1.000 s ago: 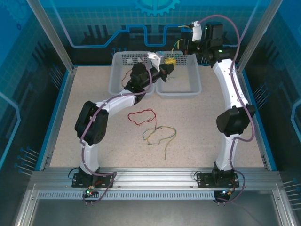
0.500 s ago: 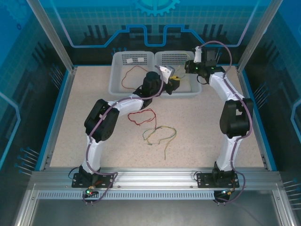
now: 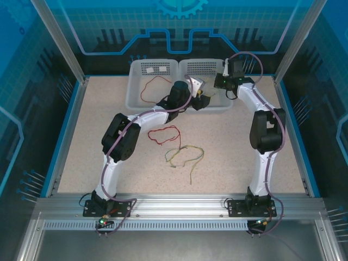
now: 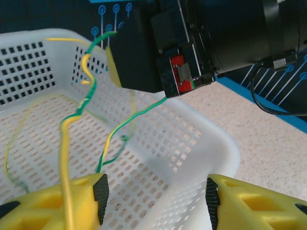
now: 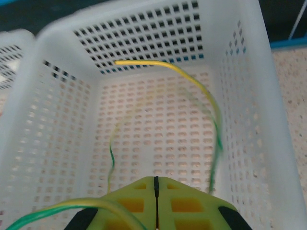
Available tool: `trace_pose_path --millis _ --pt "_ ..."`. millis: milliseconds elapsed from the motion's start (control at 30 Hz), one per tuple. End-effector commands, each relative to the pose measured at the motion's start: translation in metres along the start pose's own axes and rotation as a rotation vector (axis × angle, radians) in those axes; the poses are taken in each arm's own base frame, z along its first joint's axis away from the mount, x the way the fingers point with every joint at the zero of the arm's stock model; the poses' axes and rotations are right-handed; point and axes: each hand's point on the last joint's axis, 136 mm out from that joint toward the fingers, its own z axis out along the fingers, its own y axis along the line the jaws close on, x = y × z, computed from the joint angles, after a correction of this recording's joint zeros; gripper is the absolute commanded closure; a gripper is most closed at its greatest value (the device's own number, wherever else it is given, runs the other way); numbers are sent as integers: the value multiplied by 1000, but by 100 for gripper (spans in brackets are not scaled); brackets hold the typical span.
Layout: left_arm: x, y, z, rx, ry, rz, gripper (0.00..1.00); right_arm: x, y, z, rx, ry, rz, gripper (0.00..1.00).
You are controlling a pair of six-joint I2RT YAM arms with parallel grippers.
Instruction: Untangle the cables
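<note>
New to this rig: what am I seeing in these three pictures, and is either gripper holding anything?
Two robot arms stand at a table. The overhead picture looks down from behind them; the other two come from cameras on each wrist. On the table lie a red cable and tangled yellow-green cables; a second red cable sits in the left basket. Both grippers are at the right basket. The right gripper is shut, seemingly pinching a yellow-green cable; the left gripper is open, a yellow-green strand draped over one finger.

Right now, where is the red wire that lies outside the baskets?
In the overhead view the red wire lies on the table near its middle, just beyond the yellow-green wires and in front of the left basket.
</note>
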Motion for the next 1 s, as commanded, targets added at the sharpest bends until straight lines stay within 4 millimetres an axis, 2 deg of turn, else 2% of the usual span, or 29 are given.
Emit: trace_pose_path --millis 0,33,67,167,200,467,600,700,767,867,967 --pt "-32 -2 -21 -68 -45 62 35 13 -13 13 91 50 -6 100" --pt "-36 1 -26 -88 -51 71 21 16 -16 16 104 64 -6 100" --pt "-42 1 -31 -102 -62 82 12 17 -17 18 112 74 -5 100" --pt "-58 3 -46 -146 -100 108 9 20 -16 24 111 90 -13 100" --pt "-62 5 -50 -163 -112 111 2 21 -16 26 115 94 -17 100" --pt "-103 -11 -92 -154 -221 121 1 24 -16 38 133 146 -8 100" --pt "-115 -38 -127 -77 -293 93 1 37 -11 57 163 222 -52 100" --pt "-111 -53 -154 -72 -299 80 1 47 -6 68 151 271 -50 100" --pt "-99 -61 -168 -79 -285 70 1 52 -4 73 150 287 -45 100" --pt "-72 -68 -188 -84 -259 46 1 59 -5 78 168 302 -34 100" --pt "-36 -61 -203 -115 -207 3 1 71 -8 84 174 340 -9 100"
